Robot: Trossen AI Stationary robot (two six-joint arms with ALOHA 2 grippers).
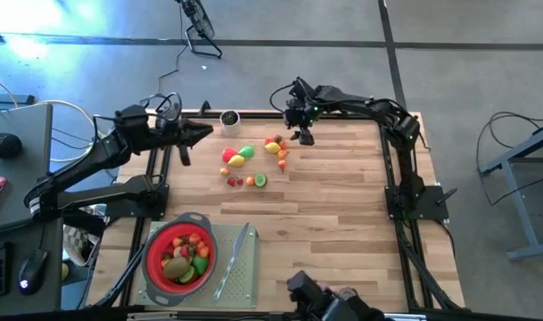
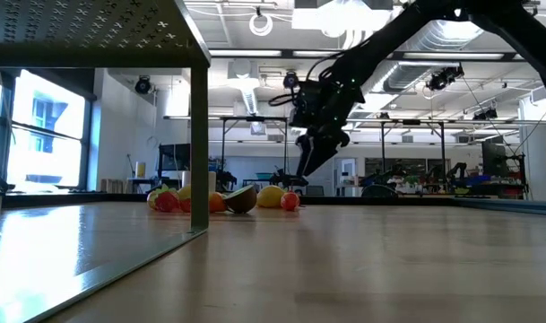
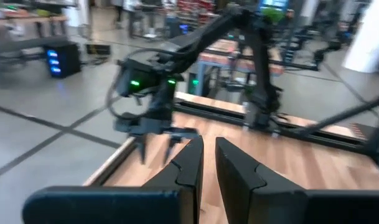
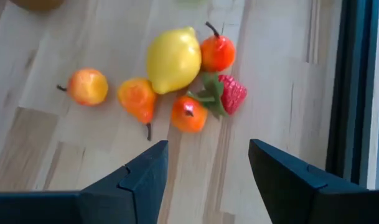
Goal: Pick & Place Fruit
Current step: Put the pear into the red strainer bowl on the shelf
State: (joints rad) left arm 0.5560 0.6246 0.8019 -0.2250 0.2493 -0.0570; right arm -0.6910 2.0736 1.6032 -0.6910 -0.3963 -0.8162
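Small toy fruits lie on the wooden table in three loose groups: a lemon point(image 4: 173, 59) with orange and red pieces and a strawberry point(image 4: 231, 93); a red, yellow and green group point(image 1: 237, 156); and a few small ones point(image 1: 246, 181). My right gripper point(image 4: 208, 146) hovers open just to the far right of the lemon group point(image 1: 275, 147), slanting down, with nothing between its fingers. My left gripper point(image 1: 207, 132) is held level above the table's far left, shut and empty, pointing toward the right arm.
A red strainer point(image 1: 150, 259) holding several fruits sits on a grey board point(image 1: 240, 290) at the near left, with a slim knife point(image 1: 235, 259) beside it. A small cup point(image 1: 229, 118) stands at the far edge. Black frame rails point(image 1: 391, 178) border the table.
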